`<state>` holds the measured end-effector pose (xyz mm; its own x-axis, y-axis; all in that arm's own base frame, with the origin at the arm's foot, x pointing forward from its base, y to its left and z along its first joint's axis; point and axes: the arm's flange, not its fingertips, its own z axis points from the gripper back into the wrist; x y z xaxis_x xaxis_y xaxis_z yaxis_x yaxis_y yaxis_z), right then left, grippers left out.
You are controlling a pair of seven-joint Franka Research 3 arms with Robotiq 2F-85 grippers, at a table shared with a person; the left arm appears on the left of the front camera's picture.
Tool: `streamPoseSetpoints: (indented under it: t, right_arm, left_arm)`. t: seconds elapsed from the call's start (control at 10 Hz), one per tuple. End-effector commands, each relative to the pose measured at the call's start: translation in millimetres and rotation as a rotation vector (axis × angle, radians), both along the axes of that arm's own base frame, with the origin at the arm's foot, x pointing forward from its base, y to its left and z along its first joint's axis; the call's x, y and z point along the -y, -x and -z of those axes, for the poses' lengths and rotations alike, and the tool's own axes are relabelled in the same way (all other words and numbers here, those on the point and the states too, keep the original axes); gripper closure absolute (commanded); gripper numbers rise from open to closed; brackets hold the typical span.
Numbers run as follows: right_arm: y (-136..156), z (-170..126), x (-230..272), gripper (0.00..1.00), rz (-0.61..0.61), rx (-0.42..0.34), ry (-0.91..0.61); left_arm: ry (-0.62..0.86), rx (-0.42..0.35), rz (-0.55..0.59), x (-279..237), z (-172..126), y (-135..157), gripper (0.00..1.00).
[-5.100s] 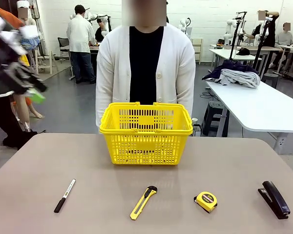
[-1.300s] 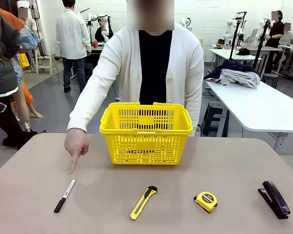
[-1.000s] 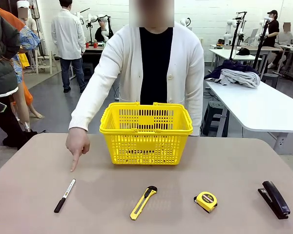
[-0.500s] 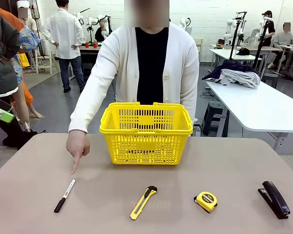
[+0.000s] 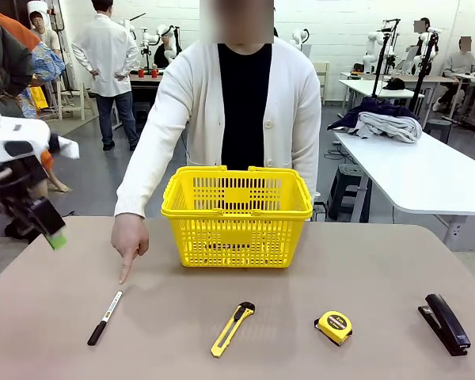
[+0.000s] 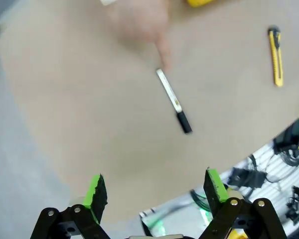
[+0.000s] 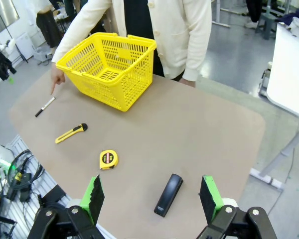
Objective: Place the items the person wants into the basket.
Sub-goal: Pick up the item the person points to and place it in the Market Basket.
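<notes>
The person's hand (image 5: 130,240) points a finger down at the white-and-black marker (image 5: 104,317), which lies on the table's front left. The finger (image 6: 162,47) looks blurred in the left wrist view, just beyond the marker (image 6: 173,100). The yellow-and-black tape measure (image 5: 334,326) lies front right of centre. The yellow basket (image 5: 237,215) stands mid-table in front of the person. My left gripper (image 5: 47,229) hangs open above the table's left edge, well short of the marker. My right gripper (image 7: 150,194) is open high over the near right side, above the stapler.
A yellow utility knife (image 5: 233,328) lies between marker and tape measure. A black stapler (image 5: 445,323) sits at the front right. In the right wrist view the stapler (image 7: 169,194) is nearest my fingers (image 7: 94,194). Bare tabletop lies around the marker.
My left arm has swung into the front view at the left edge. The person's hand keeps pointing at the marker, barely shifted. Nothing on the table has moved.
</notes>
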<state>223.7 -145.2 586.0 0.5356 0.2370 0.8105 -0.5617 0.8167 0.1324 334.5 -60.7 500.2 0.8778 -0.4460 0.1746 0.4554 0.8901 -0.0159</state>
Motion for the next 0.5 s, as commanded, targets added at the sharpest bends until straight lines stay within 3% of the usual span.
streamPoseSetpoints:
  t: [0.0, 0.3, 0.4]
  right_arm:
    - [-1, 0, -1, 0.00, -0.003, 0.004, -0.006]
    - [-1, 0, -1, 0.00, -0.003, 0.004, -0.006]
    - [-1, 0, -1, 0.00, -0.003, 0.004, -0.006]
  left_arm:
    - [0.062, -0.094, -0.070, 15, 9, -18, 0.00]
    - [-0.005, -0.025, -0.231, 42, 51, -40, 0.00]
    - [-0.008, -0.035, -0.252, 49, 60, -43, 0.00]
